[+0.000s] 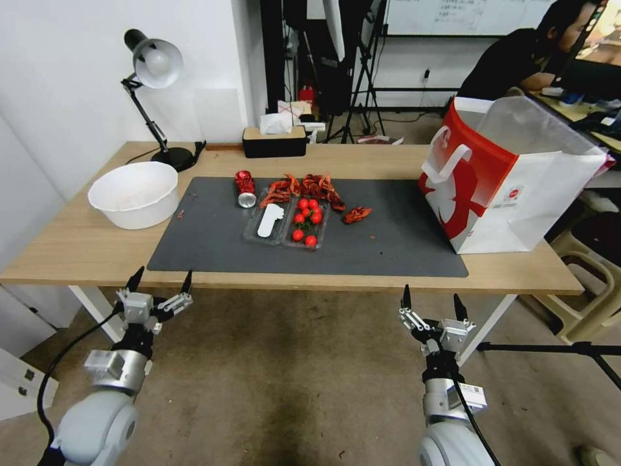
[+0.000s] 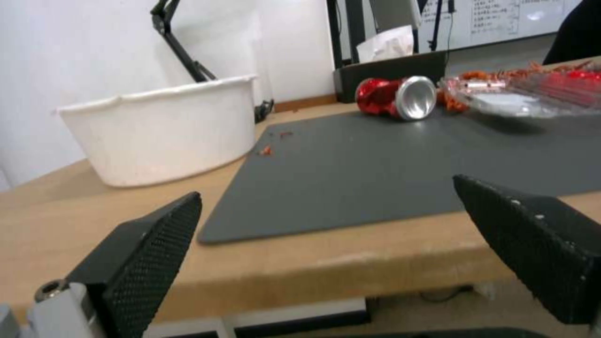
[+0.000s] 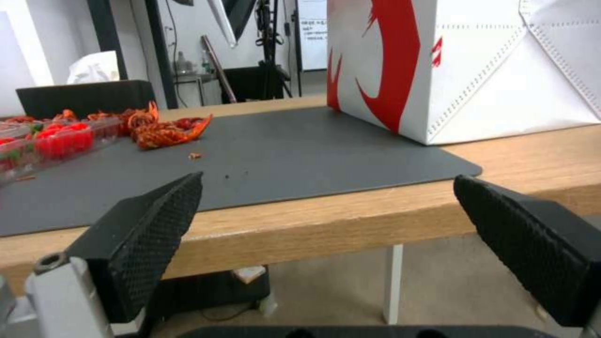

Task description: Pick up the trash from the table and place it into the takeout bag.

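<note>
The crushed can (image 1: pixel 245 188) lay on its side on the mat (image 1: pixel 401 243), ahead of the left tool (image 1: pixel 161 282) and well apart from it. It looked light, thin-walled and slick; a hold across its dented middle seemed safest. The bag (image 1: pixel 511 175) stood ahead of the right tool (image 1: pixel 433 299). Both tools hung open short of the bench (image 1: pixel 58 249), holding nothing.

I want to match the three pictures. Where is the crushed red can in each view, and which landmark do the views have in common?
Head view: the crushed red can lies on its side at the far left part of the dark grey mat, beside the clear plastic tray.
Left wrist view: the can lies beyond the white bowl, silver end facing the camera.
Right wrist view: the can is not in it.
Shared landmark: the dark grey mat.
</note>
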Controlling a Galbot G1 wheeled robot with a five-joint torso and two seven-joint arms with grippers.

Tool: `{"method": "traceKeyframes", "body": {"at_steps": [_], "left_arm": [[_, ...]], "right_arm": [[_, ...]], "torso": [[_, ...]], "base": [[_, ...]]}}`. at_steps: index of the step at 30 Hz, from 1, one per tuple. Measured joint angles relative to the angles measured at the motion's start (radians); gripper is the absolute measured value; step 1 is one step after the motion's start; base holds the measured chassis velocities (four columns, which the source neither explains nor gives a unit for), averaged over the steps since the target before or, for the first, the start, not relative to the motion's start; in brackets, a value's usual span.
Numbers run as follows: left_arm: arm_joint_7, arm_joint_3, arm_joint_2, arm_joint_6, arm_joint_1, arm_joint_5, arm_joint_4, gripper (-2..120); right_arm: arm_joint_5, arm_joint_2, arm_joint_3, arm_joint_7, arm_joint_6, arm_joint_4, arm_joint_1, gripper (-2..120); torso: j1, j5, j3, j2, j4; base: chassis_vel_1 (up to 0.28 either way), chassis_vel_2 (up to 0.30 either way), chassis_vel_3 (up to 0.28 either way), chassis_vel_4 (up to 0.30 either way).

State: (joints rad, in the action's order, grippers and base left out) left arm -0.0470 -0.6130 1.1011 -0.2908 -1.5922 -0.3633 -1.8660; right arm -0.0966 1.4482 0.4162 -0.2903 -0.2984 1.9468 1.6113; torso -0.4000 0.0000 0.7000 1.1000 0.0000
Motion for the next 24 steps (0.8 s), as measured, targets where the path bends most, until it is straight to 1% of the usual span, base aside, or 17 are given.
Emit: {"method": "traceKeyframes", "body": {"at_steps": [6,16,19,24], "left_arm": [[0.002,0.009,0.007,-0.009,-0.001,0.003,0.007,100],[0.003,0.017,0.0,0.0,0.019,0.003,-0.002,100],[0.002,0.036,-0.004,0.034,0.053,0.003,-0.016,100],[-0.001,0.071,-0.012,0.069,0.106,0.002,-0.02,100]], "right_arm": [[0.0,0.0,-0.001,0.0,-0.001,-0.001,-0.001,100],[0.0,0.001,-0.001,0.0,-0.003,-0.002,0.0,100],[0.0,0.001,-0.001,0.0,-0.003,-0.002,-0.001,100],[0.0,0.001,0.0,0.0,-0.003,-0.002,-0.001,100]], "torso": [[0.0,0.0,0.0,0.0,0.0],[0.0,0.0,0.0,0.0,0.0001],[0.0,0.0,0.0,0.0,0.0],[0.0,0.0,0.0,0.0,0.0001]], "base": [[0.0,0.0,0.0,0.0],[0.0,0.0,0.0,0.0],[0.0,0.0,0.0,0.0],[0.0,0.0,0.0,0.0]]}}
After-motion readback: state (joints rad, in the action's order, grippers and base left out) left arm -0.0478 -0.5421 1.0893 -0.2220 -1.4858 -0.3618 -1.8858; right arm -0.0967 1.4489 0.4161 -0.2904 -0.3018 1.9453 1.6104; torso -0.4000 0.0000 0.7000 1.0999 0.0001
